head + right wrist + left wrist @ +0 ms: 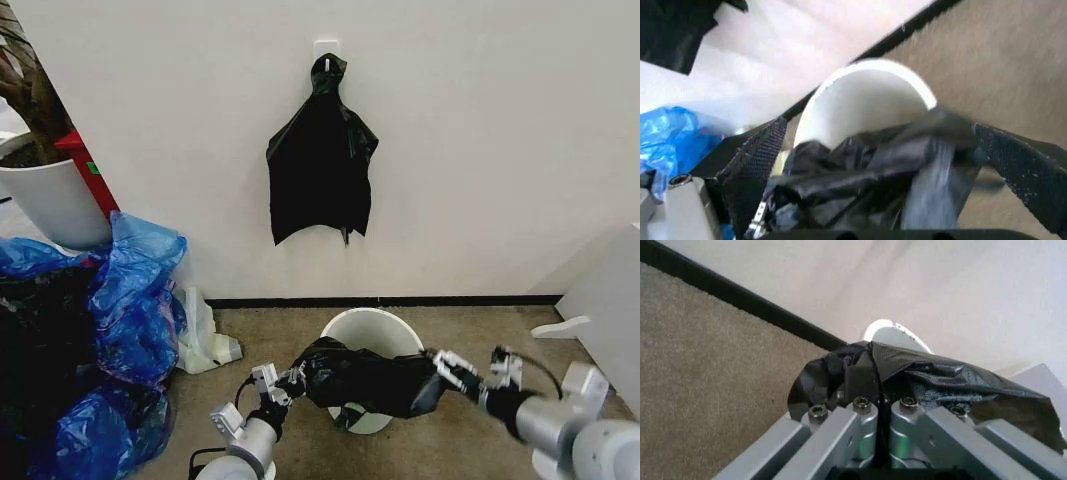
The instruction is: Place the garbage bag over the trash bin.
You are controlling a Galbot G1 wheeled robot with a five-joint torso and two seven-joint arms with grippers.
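Black garbage bag [365, 380] stretched over the trash bin [372, 330] (cream-white), pinched by left gripper [290, 381].

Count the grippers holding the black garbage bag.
1: the left gripper pinches the garbage bag at its left end, the right gripper is open at its right end, above the trash bin.

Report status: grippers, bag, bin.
Right gripper open, left gripper shut on garbage bag, stretched above trash bin. Bag not yet over rim. Nothing in the way.
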